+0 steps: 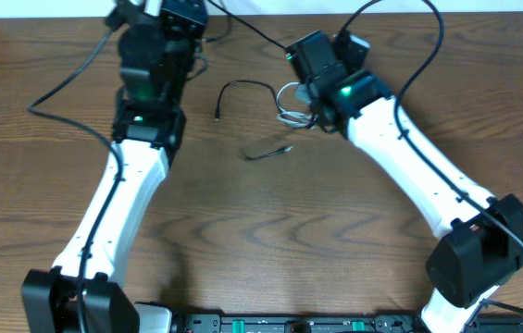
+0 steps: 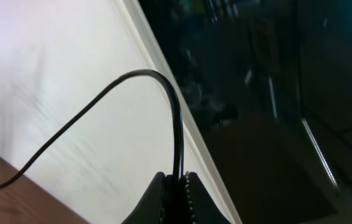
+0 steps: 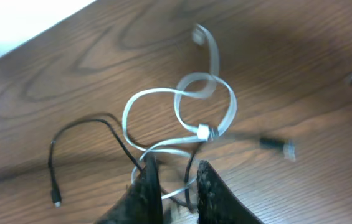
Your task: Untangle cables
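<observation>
Left gripper [image 2: 177,180] is clamped on a black cable [image 2: 154,76]. The cord leaves the fingers toward 12, arcs over and drops toward 8, down to the table [image 1: 261,231]. From these views we can't trace where it joins the rest.

Right gripper [image 3: 176,167] is over the knot. The fingers stand a narrow gap apart, with a white strand and a black strand crossing between them. We can't tell if it's pinching or just straddling.

White cable [image 3: 214,53] is the messy one: several overlapping loops at 12 of the right fingertips, with one plug end sticking out past the loops at 12. In the overhead view it's at 1 o'clock of table centre, partly under the right wrist.

Second black cable [image 3: 76,124] runs out of the knot toward 9, its plug ending at 8. A short black bit [image 1: 266,153] lies apart from the knot, at 7 of it in the overhead view.

Handling, our read:
- All the cables are light, limp, thin and a bit slick, so they'll drag each other rather than slide free.
- Plugs will likely snag in the loops.
- Best hold is near a plug, or on a single strand outside the loops. Avoid the crossing, where two cords get pinched together.
- Pull slow and low.
</observation>
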